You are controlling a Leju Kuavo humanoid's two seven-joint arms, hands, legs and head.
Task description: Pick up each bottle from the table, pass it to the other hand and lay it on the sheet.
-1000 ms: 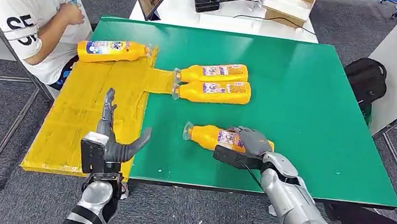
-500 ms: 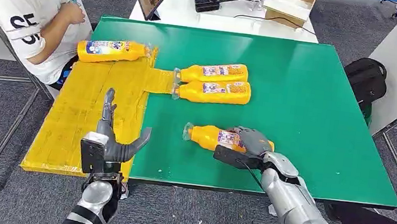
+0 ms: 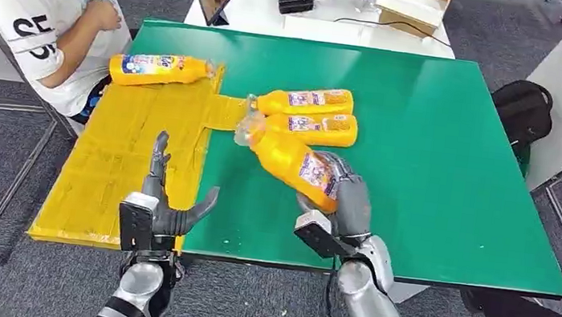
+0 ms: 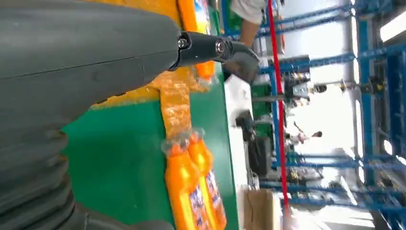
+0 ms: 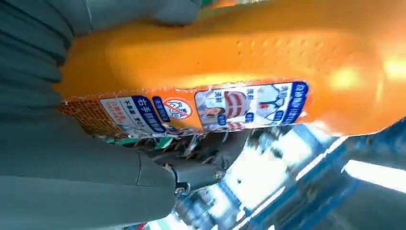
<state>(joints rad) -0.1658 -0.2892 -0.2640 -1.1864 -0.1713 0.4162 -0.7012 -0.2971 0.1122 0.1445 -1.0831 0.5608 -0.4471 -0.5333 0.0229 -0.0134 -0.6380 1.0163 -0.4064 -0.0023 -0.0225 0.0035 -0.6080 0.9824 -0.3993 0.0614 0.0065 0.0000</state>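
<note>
Four orange bottles are in front of us, all alike: long plastic bodies with a blue, white and red label around the middle and a clear cap at the neck. One bottle (image 3: 293,163) is lifted off the green table (image 3: 438,170), tilted with its cap pointing up and away towards the yellow sheet (image 3: 119,163); our right hand (image 3: 343,203) grips it around the lower body, fingers wrapped over the label. Two bottles lie side by side and touching on the table just behind it, the farther (image 3: 305,102) and the nearer (image 3: 315,128), both with caps towards the sheet's narrow tab. One more bottle (image 3: 158,69) lies on the far end of the sheet, near a seated person (image 3: 45,8) in a white shirt. Our left hand (image 3: 163,201) hovers over the sheet's near edge, holding nothing, fingers spread and thumb out to the side.
</note>
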